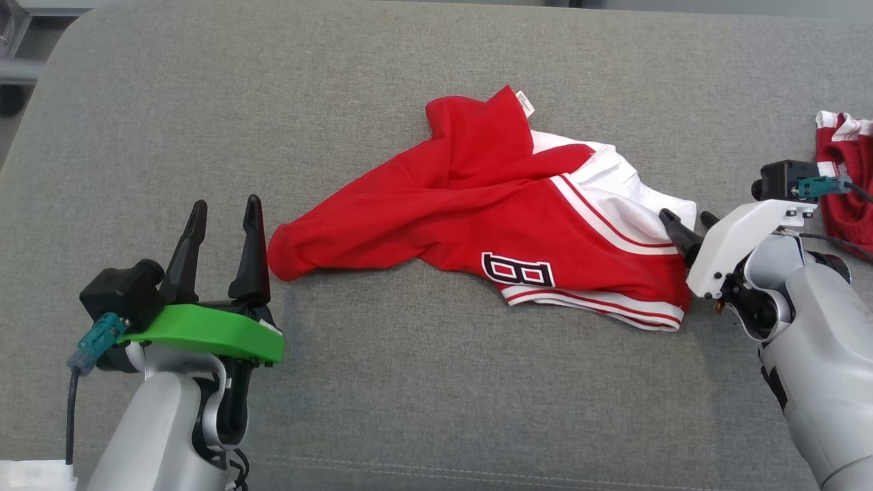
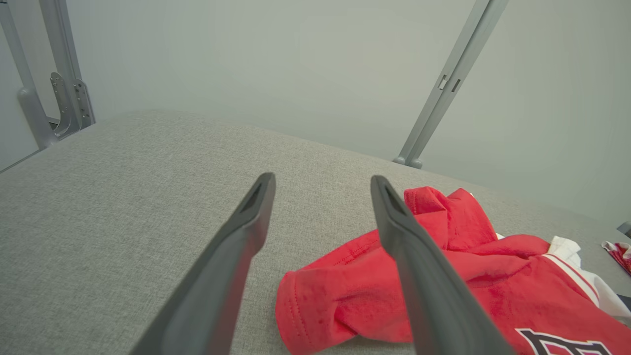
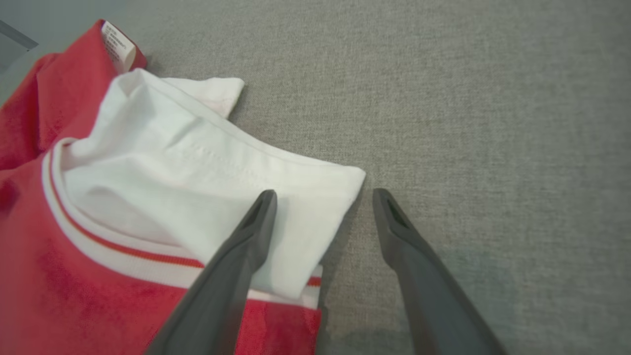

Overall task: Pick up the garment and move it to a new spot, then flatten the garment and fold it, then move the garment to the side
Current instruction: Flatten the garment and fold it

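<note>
- Broadly, a grey fabric surface [image 1: 436, 382] carries everything.
- Red garment [image 1: 477, 218], white-trimmed and crumpled, lies mid-surface between the two grippers.
- Second red-and-white cloth [image 1: 846, 184] lies at the right edge.
- Left gripper [image 1: 226, 201]: fingers wide, empty, just beside the garment's red sleeve end.
- Right gripper [image 1: 685, 215]: fingers wide, gripping nothing; one over the white sleeve, one over bare surface.
- White label [image 1: 524, 103] sits on the garment's far fold.

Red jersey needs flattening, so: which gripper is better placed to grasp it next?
Probably right: the right gripper is open with the white sleeve corner between its jaws; the left gripper, also open, sits beside the red jersey.
</note>
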Controlling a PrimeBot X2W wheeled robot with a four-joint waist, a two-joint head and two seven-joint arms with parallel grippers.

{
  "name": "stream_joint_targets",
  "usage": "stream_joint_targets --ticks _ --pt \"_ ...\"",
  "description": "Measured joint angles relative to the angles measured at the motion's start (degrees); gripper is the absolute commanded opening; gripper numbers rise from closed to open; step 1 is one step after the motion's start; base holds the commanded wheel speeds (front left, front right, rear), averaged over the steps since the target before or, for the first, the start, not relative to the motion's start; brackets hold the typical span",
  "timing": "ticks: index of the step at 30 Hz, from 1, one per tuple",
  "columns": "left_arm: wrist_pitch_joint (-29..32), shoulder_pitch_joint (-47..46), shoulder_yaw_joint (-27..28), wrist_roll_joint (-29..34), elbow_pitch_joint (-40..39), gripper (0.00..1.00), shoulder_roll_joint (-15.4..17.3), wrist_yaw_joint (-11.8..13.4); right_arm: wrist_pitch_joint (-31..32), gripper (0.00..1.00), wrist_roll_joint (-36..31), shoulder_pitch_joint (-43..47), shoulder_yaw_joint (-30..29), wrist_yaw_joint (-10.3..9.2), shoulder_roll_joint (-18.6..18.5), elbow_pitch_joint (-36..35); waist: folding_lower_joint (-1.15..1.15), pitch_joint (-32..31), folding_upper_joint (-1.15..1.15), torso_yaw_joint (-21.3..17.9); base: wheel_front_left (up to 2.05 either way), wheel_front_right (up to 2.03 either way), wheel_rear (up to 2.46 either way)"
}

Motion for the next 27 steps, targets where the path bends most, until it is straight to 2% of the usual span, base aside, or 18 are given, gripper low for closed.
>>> stream_joint_targets --ticks 13,14,15,18,19,27 --pt "0.0 2.18 -0.21 1.7 -1.66 1.0 -1.26 -0.85 0.59 1.0 1.53 -1.64 -1.22 0.45 -0.63 4.27 0.0 -0.09 0.0 2.21 0.0 0.0 0.0" --pt "0.0 2.33 -0.19 1.83 -1.7 1.0 -1.26 -0.86 0.59 0.92 1.52 -1.89 -1.11 0.45 -0.67 4.57 0.0 -0.09 0.0 2.45 0.0 0.0 0.0" --pt "0.0 2.44 -0.13 1.94 -1.75 1.0 -1.26 -0.86 0.59 0.57 1.52 -2.14 -0.98 0.45 -0.67 4.8 0.0 -0.1 0.0 2.68 0.0 0.0 0.0" --pt "0.0 3.18 0.45 2.05 -2.08 1.0 -1.2 -0.86 0.83 0.17 1.43 -2.34 0.26 0.52 -0.37 5.43 0.0 -0.28 0.0 3.12 0.0 0.0 0.0" --pt "0.0 3.53 0.64 2.21 -2.18 1.0 -1.19 -0.86 0.82 0.0 1.32 -2.36 0.66 0.63 -0.26 5.53 0.0 -0.35 0.0 3.16 0.0 0.0 0.0" --pt "0.0 5.02 3.35 3.0 -3.81 1.0 -1.15 -0.85 -3.21 0.0 -1.14 -4.11 2.7 1.0 -0.46 4.59 0.0 -1.16 0.0 2.06 0.0 0.0 0.0"
